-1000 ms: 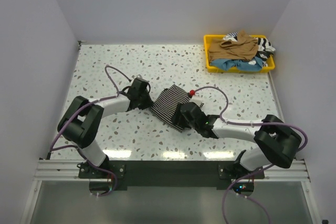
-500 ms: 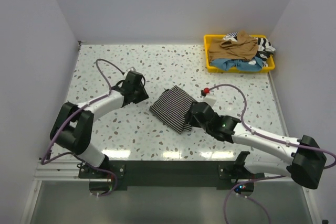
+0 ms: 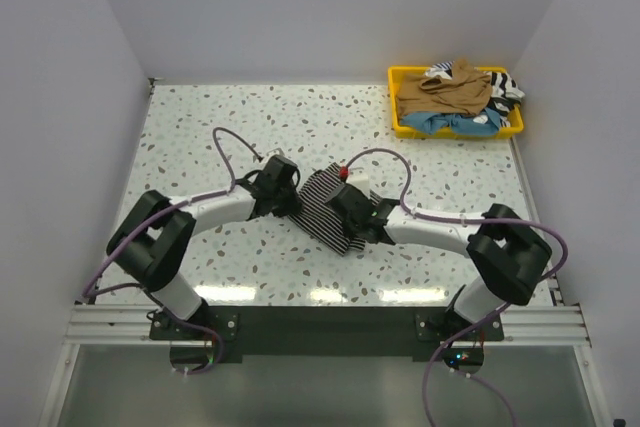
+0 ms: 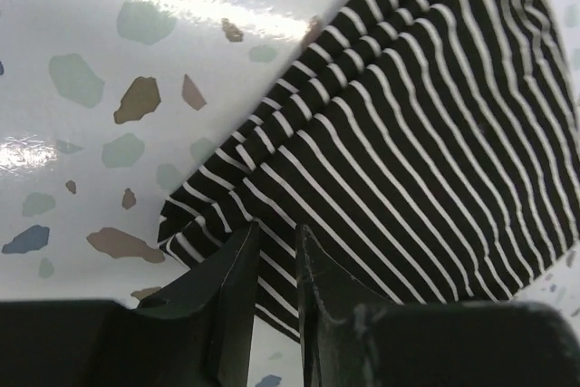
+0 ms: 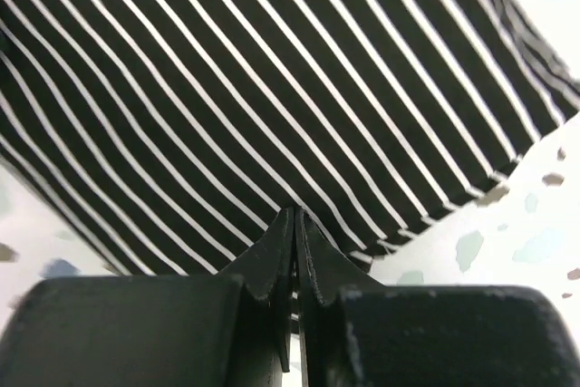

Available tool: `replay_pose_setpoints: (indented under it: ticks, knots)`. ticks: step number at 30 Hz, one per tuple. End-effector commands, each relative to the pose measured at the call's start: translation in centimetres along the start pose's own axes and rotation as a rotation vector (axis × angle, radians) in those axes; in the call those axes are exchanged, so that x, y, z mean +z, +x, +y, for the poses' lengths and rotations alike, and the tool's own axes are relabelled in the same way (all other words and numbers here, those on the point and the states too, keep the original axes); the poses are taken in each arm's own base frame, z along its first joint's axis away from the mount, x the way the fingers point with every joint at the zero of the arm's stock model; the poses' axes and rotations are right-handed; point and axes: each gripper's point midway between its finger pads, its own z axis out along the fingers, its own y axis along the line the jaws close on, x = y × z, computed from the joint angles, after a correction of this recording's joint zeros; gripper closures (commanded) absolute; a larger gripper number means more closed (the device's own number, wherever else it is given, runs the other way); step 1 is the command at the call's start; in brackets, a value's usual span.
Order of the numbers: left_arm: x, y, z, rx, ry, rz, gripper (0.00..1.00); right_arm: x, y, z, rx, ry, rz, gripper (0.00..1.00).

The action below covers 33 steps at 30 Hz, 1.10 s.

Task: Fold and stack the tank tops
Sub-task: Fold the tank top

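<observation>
Top view: striped tank top [image 3: 318, 192] lies folded mid-table [image 3: 200, 127], between left gripper [image 3: 292, 197] and right gripper [image 3: 345, 209]. Other tops [image 3: 445, 92] are heaped in the yellow tray [image 3: 395, 107]. Left wrist view: fingers [image 4: 237, 283] narrowly apart over the cloth's corner. Right wrist view: fingers [image 5: 272, 260] pressed together, tips on the stripes; pinch unclear.

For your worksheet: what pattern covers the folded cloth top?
Folded cloth top: thin black-and-white stripes; left wrist view.

thin-striped top [image 4: 408, 151] 1 | tan top [image 3: 440, 94] 1 | blue top [image 3: 450, 124] 1 | tray [image 3: 394, 97] 1
</observation>
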Motion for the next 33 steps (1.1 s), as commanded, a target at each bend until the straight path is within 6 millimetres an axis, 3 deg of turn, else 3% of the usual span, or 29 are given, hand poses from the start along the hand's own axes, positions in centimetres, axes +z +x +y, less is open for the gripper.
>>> replay_pose_setpoints:
  ticks: [1, 5, 7, 10, 12, 13, 14, 15, 17, 18, 20, 22, 24, 26, 27, 28, 30, 33]
  knots:
    - [2.0, 0.0, -0.1, -0.027, -0.001, 0.004, 0.73, 0.0, 2.1, -0.4, 0.013, -0.029, 0.046, 0.96]
    - [3.3, -0.2, -0.1, -0.018, -0.015, 0.012, 0.74, 0.6, 4.7, 0.6, 0.041, -0.093, 0.106, 0.96]
    - [3.8, -1.4, -0.5, -0.006, -0.012, -0.002, 0.74, 0.6, 5.9, 1.9, 0.062, -0.145, 0.15, 0.97]
    - [4.6, -3.8, -1.4, 0.024, -0.003, -0.022, 0.73, 0.1, 6.1, 4.9, 0.114, -0.249, 0.173, 0.97]
    - [5.1, -5.6, -2.4, 0.031, 0.023, -0.017, 0.72, 0.1, 5.2, 7.6, 0.18, -0.311, 0.169, 0.96]
    - [5.6, -7.4, -4.0, 0.057, 0.058, -0.034, 0.71, -0.1, 5.0, 8.8, 0.2, -0.338, 0.17, 0.95]
    - [5.6, -7.9, -5.1, 0.071, 0.1, -0.01, 0.69, 0.0, 3.9, 10.2, 0.245, -0.364, 0.16, 0.94]
    - [5.4, -10.4, -6.6, 0.086, 0.129, -0.041, 0.66, 0.0, 3.5, 10.9, 0.26, -0.379, 0.156, 0.9]
    - [4.4, -11.8, -7.2, 0.111, 0.131, -0.045, 0.59, -0.5, 1.4, 11.7, 0.286, -0.386, 0.12, 0.88]
    - [3.0, -13.3, -8.1, 0.127, 0.148, -0.086, 0.54, -1.0, 0.5, 11.8, 0.291, -0.39, 0.097, 0.85]
    - [1.6, -14.2, -7.8, 0.127, 0.136, -0.115, 0.51, -2.1, -1.2, 11.5, 0.288, -0.385, 0.049, 0.8]
    - [0.2, -13.7, -7.2, 0.118, 0.146, -0.113, 0.49, -3.8, -2.5, 10.9, 0.282, -0.387, 0.021, 0.75]
    - [-0.6, -12.1, -6.1, 0.105, 0.15, -0.089, 0.49, -5.4, -3.8, 10.0, 0.28, -0.38, -0.021, 0.72]
    - [-1.0, -10.8, -6.0, 0.095, 0.195, -0.071, 0.49, -6.1, -3.5, 8.4, 0.273, -0.34, -0.023, 0.68]
    - [-1.3, -9.5, -5.1, 0.083, 0.196, -0.048, 0.49, -7.0, -4.6, 7.2, 0.287, -0.317, -0.077, 0.66]
    - [-1.6, -9.0, -5.2, 0.079, 0.217, -0.041, 0.5, -7.0, -3.9, 5.8, 0.267, -0.262, -0.07, 0.6]
    - [-2.4, -7.6, -4.6, 0.073, 0.233, -0.03, 0.5, -6.8, -4.5, 3.3, 0.252, -0.174, -0.109, 0.53]
    - [-4.1, -7.2, -4.7, 0.083, 0.262, -0.05, 0.49, -5.4, -4.1, 0.6, 0.241, -0.102, -0.076, 0.45]
